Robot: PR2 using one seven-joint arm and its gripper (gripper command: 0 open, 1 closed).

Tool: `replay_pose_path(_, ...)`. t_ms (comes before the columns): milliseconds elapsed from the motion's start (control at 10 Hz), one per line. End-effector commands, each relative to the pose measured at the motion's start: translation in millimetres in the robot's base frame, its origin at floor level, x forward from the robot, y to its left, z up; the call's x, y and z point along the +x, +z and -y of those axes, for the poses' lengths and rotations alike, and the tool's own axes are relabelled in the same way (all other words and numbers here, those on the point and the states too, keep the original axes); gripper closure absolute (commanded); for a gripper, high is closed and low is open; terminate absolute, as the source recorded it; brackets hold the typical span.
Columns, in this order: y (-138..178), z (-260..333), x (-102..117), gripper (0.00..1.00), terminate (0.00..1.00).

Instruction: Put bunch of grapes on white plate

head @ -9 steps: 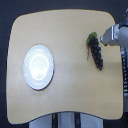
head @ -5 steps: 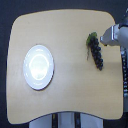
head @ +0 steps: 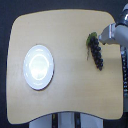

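The bunch of grapes [head: 95, 50] lies on the light wooden desk [head: 70, 35], close to the desk's edge on the exterior view's right, its green leafy end toward the far edge and the dark cluster trailing toward the near edge. The gripper [head: 100, 38] reaches in over that edge and sits at the leafy end; whether the fingers are apart or clamped on the stem cannot be told. The white plate [head: 38, 66] rests well apart, near the opposite edge.
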Motion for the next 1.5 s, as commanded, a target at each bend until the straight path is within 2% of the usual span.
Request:
replay_pose_path(0, -39.5, -18.1, 37.7, 0.00, 0.00)
replay_pose_path(200, -57.7, -24.9, 45.1, 0.00, 0.00)
replay_pose_path(600, -105.4, -35.1, 44.4, 0.00, 0.00)
replay_pose_path(900, -122.5, -34.9, 48.1, 0.00, 0.00)
replay_pose_path(1400, -158.5, -46.6, 42.3, 0.00, 0.00)
